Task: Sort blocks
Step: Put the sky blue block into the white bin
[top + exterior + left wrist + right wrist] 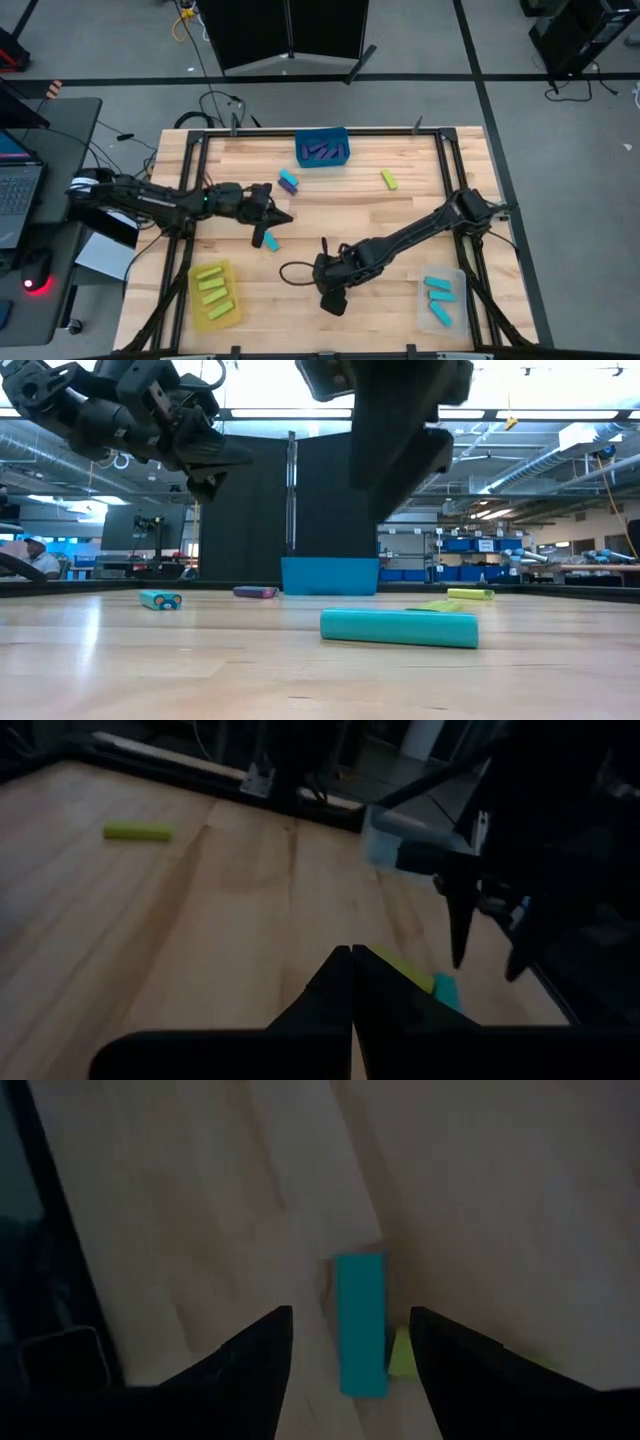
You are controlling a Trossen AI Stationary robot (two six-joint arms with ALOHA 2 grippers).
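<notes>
- High view: the left arm reaches in from the table's left edge toward the middle, its left gripper [283, 217] raised above the wood; in the left wrist view its two fingers [335, 982] are pressed together with nothing between them.
- High view: the right arm stretches diagonally from the right side down to the front centre, bent at the wrist; the right gripper [350, 1345] points down with its fingers spread apart, holding nothing.
- Right wrist view: a cyan block [360, 1323] lies on the table between those spread fingers, a lime block [402, 1355] touching its side.
- Another cyan block [269, 240] lies just below the left gripper; a purple-and-cyan pair [288, 181] sits near the blue bin [322, 160], which holds purple blocks.
- A lone lime block [389, 179] lies right of that bin.
- The yellow bin [197, 300] holds lime blocks; the clear bin [452, 310] holds cyan ones.
- No readable writing shows.
</notes>
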